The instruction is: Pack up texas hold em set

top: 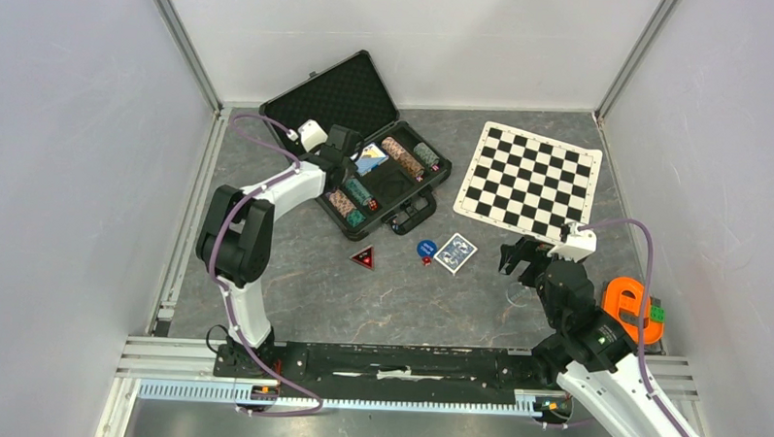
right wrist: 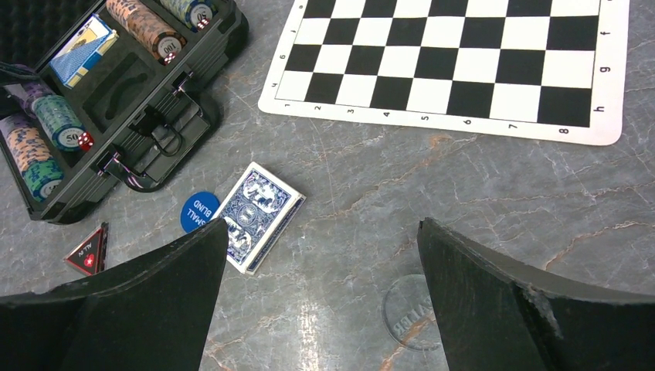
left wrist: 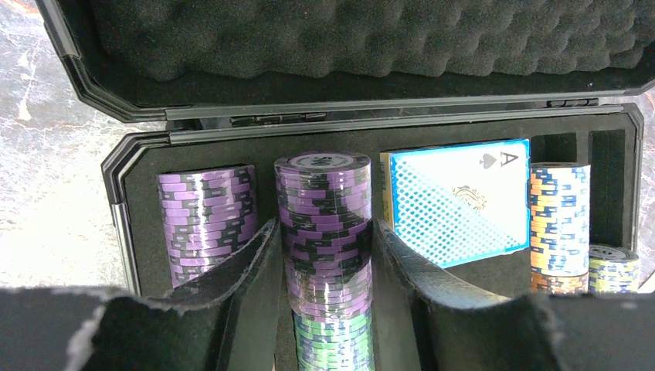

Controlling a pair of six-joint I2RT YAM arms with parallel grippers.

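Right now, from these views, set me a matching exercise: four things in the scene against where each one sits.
Things: 1 purple chip stack; 2 dark-blue card deck; 3 chess mat; 4 orange object.
Places: A table's far right corner; B beside the blue button; C gripped by the left gripper; D beside the right arm.
Pairs: 1-C; 2-B; 3-A; 4-D.
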